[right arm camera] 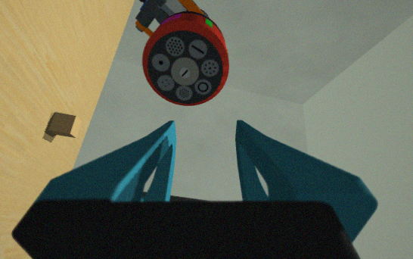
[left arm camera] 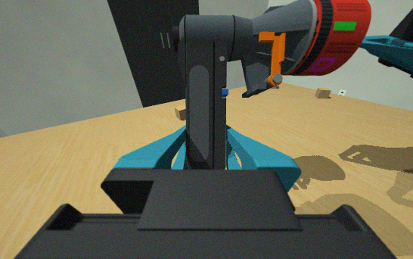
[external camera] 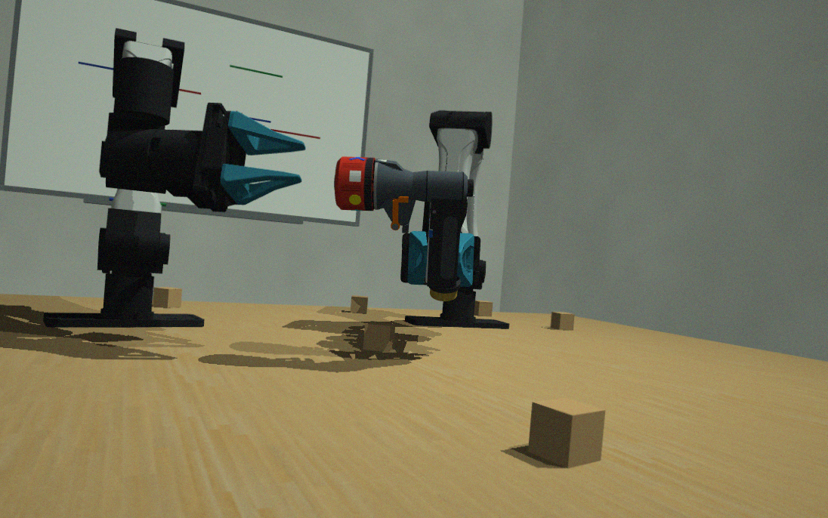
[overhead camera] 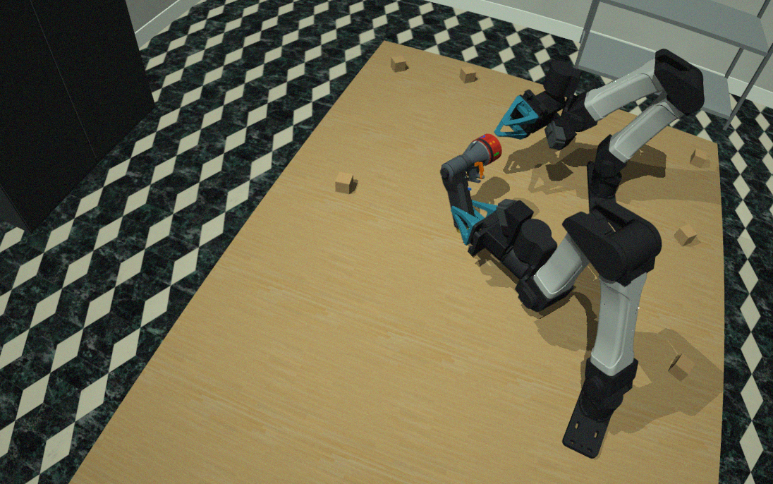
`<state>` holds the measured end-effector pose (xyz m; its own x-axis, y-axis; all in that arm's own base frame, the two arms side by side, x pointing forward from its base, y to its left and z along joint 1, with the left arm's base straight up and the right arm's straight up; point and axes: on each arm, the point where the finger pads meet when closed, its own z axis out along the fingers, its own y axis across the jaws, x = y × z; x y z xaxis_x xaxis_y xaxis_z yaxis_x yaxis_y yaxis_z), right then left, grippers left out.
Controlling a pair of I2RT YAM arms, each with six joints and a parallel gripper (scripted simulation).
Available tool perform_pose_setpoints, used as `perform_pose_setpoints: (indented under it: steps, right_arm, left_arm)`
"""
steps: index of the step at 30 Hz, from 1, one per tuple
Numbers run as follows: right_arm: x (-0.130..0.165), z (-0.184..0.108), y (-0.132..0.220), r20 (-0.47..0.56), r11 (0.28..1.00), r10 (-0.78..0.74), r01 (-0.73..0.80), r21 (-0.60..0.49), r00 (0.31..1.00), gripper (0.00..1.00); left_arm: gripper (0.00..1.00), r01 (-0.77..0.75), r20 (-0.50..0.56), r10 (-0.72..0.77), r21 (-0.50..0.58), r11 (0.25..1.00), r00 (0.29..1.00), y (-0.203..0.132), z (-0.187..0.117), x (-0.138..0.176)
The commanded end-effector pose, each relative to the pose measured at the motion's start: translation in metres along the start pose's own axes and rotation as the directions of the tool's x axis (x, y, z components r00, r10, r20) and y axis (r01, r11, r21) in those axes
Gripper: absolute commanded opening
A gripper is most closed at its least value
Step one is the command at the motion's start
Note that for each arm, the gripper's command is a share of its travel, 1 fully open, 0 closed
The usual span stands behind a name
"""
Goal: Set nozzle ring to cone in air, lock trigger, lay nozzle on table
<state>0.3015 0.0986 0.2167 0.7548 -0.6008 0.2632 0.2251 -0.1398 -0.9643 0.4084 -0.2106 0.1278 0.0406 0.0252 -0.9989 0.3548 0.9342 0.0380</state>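
Observation:
The grey nozzle (overhead camera: 463,164) (external camera: 444,183) (left arm camera: 206,32) hangs in the air, handle down. My left gripper (overhead camera: 464,209) (external camera: 442,256) (left arm camera: 206,129) is shut on its handle. The red spray ring (overhead camera: 490,151) (external camera: 343,186) (left arm camera: 349,43) (right arm camera: 189,23) carries the blue V (external camera: 356,159) on its upper side; its exact fit to the arrow cannot be told. The magenta square (left arm camera: 323,63) sits low on the ring. An orange lever (external camera: 395,212) (left arm camera: 277,57) stands upright. My right gripper (external camera: 303,162) (right arm camera: 206,129) is open and empty, its tips a little in front of the ring, not touching.
The wooden table (overhead camera: 342,319) (external camera: 305,427) lies below the nozzle. Small wooden cubes (overhead camera: 343,182) (overhead camera: 467,74) (external camera: 565,433) stand scattered on it. A dark cabinet (overhead camera: 68,97) and grey shelves (overhead camera: 684,28) stand beyond the table.

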Motion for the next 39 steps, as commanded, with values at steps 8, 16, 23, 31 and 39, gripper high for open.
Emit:
perform_pose_setpoints:
  steps: [8, 16, 23, 31, 39]
  right_arm:
    - [0.029, 0.022, -0.040, -0.024, 0.971, 0.231, -0.232, -0.055, 0.973, 0.37]
    - [0.041, 0.031, -0.070, -0.048, 0.926, 0.366, -0.369, -0.080, 0.929, 0.37]
    - [0.046, 0.036, -0.108, -0.093, 0.828, 0.540, -0.548, -0.116, 0.836, 0.37]
    - [0.036, 0.034, -0.120, -0.160, 0.679, 0.696, -0.714, -0.169, 0.700, 0.37]
    - [0.038, 0.055, -0.095, -0.313, 0.361, 0.868, -0.923, -0.131, 0.384, 0.37]
  left_arm:
    - [0.36, 0.046, 0.180, -0.044, -0.007, 0.999, 0.983, 0.003, 0.007, -0.056]
    - [0.36, 0.046, 0.180, -0.044, -0.007, 0.999, 0.983, 0.003, 0.007, -0.056]
    - [0.36, 0.046, 0.180, -0.044, -0.007, 0.999, 0.983, 0.003, 0.007, -0.056]
    - [0.36, 0.046, 0.180, -0.044, -0.007, 0.999, 0.983, 0.003, 0.007, -0.056]
    - [0.36, 0.046, 0.180, -0.044, -0.007, 0.999, 0.983, 0.003, 0.007, -0.056]
